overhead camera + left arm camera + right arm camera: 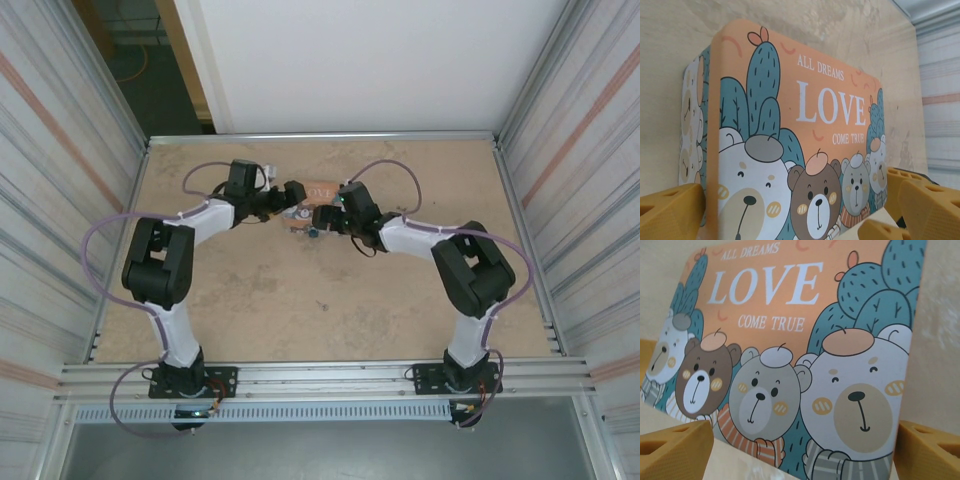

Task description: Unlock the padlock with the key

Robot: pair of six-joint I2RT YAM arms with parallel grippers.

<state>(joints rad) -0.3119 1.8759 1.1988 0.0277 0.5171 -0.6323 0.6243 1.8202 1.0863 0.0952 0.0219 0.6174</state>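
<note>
Presently both arms are flanking the orange tin (825, 107); left gripper (790, 215) is hanging wide open across it; right gripper (800, 450) is likewise released, grasping nothing, probably framing it to steady it; padlock (312, 233), apparently that bluish speck, is sitting at the tin's near edge.

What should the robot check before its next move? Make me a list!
1. Left pincer open: ok, its fingers stand wide apart.
2. Right pincer open: ok, just as wide.
3. Orange LOVE tin sits between both pincers: ok.
4. Key in a pincer: not ok, neither pincer holds a key.
5. Padlock spotted: cannot tell. A tiny bluish bit at the tin's near edge is too small to name.
</note>
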